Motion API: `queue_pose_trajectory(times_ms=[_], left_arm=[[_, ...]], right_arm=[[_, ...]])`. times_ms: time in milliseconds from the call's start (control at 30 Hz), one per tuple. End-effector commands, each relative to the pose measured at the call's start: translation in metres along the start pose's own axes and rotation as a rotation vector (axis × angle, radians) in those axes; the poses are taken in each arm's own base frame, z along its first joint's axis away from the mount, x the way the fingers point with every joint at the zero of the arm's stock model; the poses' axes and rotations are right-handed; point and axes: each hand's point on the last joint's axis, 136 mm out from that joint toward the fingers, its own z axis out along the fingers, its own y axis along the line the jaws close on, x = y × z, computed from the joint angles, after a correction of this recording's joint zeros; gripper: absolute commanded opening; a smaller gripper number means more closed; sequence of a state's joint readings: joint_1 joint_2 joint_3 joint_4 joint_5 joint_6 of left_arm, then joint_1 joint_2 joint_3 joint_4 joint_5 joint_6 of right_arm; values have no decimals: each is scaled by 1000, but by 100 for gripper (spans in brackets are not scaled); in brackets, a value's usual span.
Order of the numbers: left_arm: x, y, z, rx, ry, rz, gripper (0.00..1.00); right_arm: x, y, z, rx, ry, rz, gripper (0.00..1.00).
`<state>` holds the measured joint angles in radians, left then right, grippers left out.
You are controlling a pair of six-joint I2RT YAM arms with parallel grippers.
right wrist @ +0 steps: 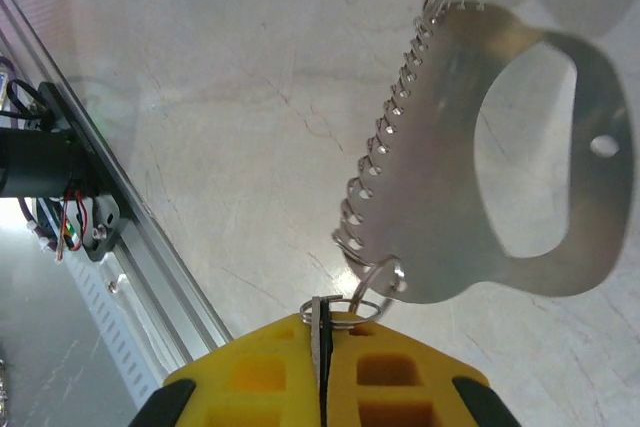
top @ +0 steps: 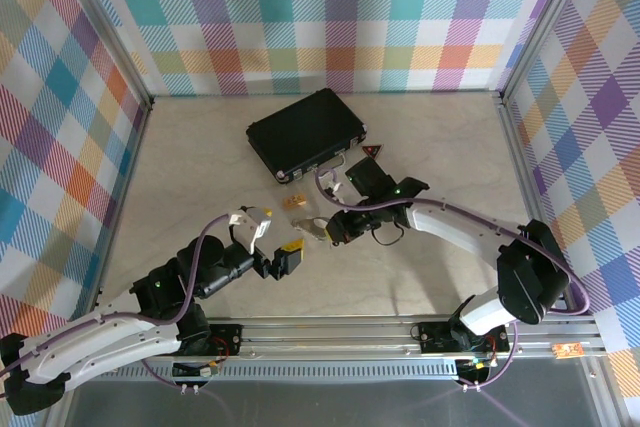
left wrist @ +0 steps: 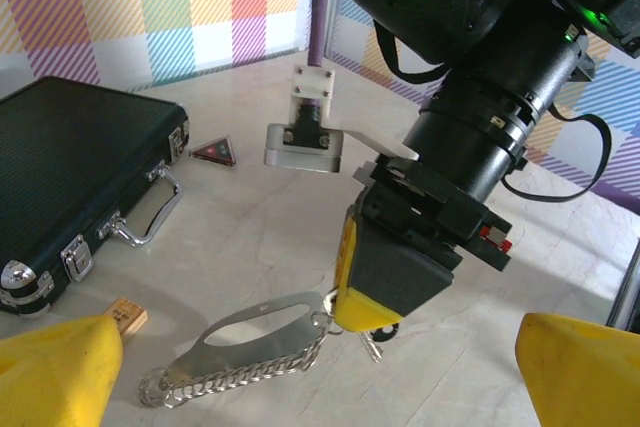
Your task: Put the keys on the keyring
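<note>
wrist view reveals right hand [right wrist: 322,342] pinching the keys [right wrist: 450,197].

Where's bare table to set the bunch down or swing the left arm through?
Bare table lies left of the black case and right of the red triangle. Crowded mid-table: tan block, keys, right gripper, left gripper.

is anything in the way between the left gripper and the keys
Nothing visible. Bare table lies between the open left gripper and the keys. The right gripper pinches the bunch's far end, and the small tan block sits off to one side.
</note>
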<state>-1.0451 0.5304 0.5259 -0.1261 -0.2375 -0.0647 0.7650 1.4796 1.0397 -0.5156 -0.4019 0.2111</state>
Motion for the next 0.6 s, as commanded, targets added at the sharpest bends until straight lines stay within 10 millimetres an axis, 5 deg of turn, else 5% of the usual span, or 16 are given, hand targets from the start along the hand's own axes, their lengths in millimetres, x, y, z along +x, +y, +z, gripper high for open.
queue_pose_trajectory(times_ms=[0,567], left_arm=[[-13,-3,1,7,-44,-18,100],[-12,-6,11,11,-15,-14,100]], right_arm=[[-2,7,-3,-52,-39,22,0],[32,-19,29,-44,6,121,2]])
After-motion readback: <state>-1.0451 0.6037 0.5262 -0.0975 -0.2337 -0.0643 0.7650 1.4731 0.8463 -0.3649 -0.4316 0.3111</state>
